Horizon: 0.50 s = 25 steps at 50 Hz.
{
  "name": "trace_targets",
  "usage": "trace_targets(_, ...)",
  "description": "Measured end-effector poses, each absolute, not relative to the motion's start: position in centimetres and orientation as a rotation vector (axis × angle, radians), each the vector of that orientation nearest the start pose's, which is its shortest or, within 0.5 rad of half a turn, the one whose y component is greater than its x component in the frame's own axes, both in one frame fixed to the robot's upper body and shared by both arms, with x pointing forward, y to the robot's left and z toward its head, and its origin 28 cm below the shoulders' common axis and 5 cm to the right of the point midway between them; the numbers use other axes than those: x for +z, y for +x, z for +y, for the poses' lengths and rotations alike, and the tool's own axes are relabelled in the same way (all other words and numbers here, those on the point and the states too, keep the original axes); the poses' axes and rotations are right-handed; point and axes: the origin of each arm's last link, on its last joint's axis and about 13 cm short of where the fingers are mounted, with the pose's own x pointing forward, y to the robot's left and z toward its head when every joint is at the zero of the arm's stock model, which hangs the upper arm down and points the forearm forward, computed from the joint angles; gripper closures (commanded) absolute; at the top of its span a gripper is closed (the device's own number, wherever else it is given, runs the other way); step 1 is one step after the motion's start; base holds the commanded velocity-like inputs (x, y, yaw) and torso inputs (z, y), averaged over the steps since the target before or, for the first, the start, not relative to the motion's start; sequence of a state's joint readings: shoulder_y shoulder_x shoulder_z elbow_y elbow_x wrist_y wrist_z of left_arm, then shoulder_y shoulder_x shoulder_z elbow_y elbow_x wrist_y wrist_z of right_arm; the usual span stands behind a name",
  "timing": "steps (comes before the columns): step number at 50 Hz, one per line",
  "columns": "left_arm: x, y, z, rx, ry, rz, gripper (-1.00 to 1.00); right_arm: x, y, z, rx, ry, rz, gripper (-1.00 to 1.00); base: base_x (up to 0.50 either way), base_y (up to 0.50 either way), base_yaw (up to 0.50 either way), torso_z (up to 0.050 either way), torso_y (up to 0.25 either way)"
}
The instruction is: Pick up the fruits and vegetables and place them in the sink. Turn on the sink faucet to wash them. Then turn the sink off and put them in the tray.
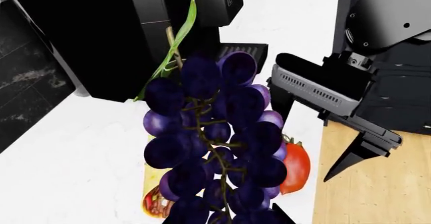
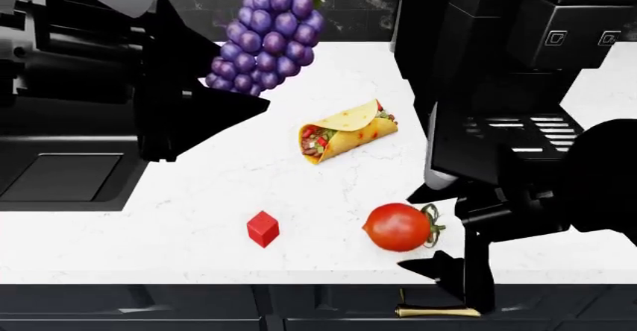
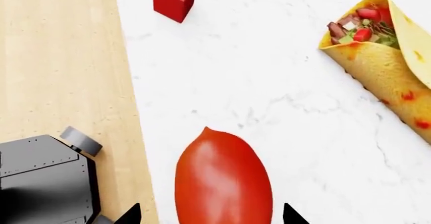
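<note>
Grapes (image 2: pixel 267 42) are hanging in the air, lifted clear of the surface (image 2: pixel 329 197), apparently pinched by the left end effector (image 1: pixel 222 223); its fingers are hiding behind the bunch in the left wrist view, so I cannot tell the grip exactly. The bunch is being held aloft, and the sink (image 2: pixel 60 178) is lying at about eight o'clock from it in the head view.

The right end effector (image 3: pixel 210 219) is standing spread, its two dark tips flanking the tomato (image 3: pixel 222 178) without visibly touching it, likely lining up a grasp. The tomato is resting on the surface near the front edge.

Outward from there, the wrap (image 2: pixel 347 131) is lying at roughly eleven o'clock from the tomato, well apart, and the cube (image 2: pixel 262 228) is sitting at nine o'clock. Neither belongs in the sink, so both are probably being left alone.
</note>
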State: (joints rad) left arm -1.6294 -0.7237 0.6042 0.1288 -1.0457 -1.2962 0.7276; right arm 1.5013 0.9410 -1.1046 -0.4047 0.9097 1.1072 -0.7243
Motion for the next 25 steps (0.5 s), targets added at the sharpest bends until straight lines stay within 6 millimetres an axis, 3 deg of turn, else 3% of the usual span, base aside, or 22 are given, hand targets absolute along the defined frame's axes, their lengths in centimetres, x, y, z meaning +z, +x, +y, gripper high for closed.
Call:
trace_targets(15, 38.0, 28.0, 27.9, -1.117, 0.4, 0.233, 1.0, 27.2, 28.5, -16.9, 1.114, -0.724, 0.598, -1.0, 0.0, 0.0, 0.0, 0.0, 0.001)
trace_targets(16, 38.0, 28.0, 27.9, -1.117, 0.399, 0.233, 1.0, 27.1, 28.6, -16.9, 1.114, -0.724, 0.598, 1.0, 0.0, 0.0, 0.0, 0.0, 0.0)
trace_targets(25, 37.8, 28.2, 27.9, -1.119, 0.397, 0.237, 1.0, 26.9, 29.1, -16.8, 1.104, -0.721, 0.583, 1.0, 0.0, 0.0, 0.0, 0.0, 0.0)
